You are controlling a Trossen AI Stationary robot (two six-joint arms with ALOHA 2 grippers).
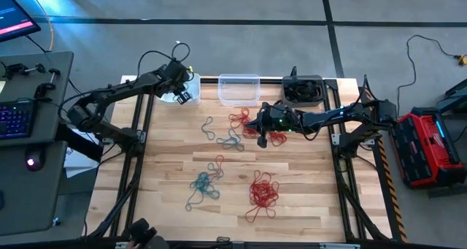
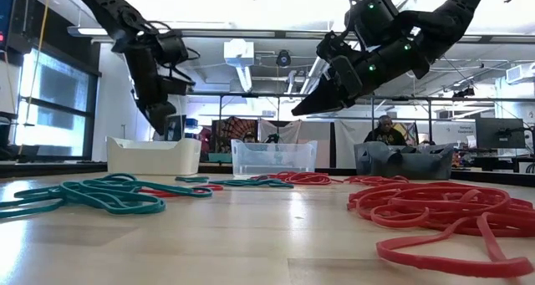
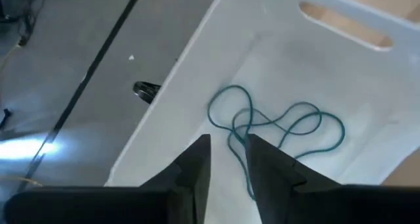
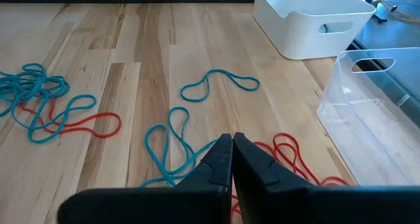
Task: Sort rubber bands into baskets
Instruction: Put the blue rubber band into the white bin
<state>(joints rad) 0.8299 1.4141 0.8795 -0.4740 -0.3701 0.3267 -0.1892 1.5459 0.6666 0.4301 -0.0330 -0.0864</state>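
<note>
Left wrist view — teal rubber band [image 3: 275, 125] in white basket [image 3: 197, 73] under left gripper [image 3: 228, 159]

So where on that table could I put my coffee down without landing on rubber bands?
The bare wood along the table's left edge and the right edge past the red pile looks free. The middle is crowded: teal bands, mixed loops, the right gripper. The back row holds the white, clear and dark baskets.
</note>
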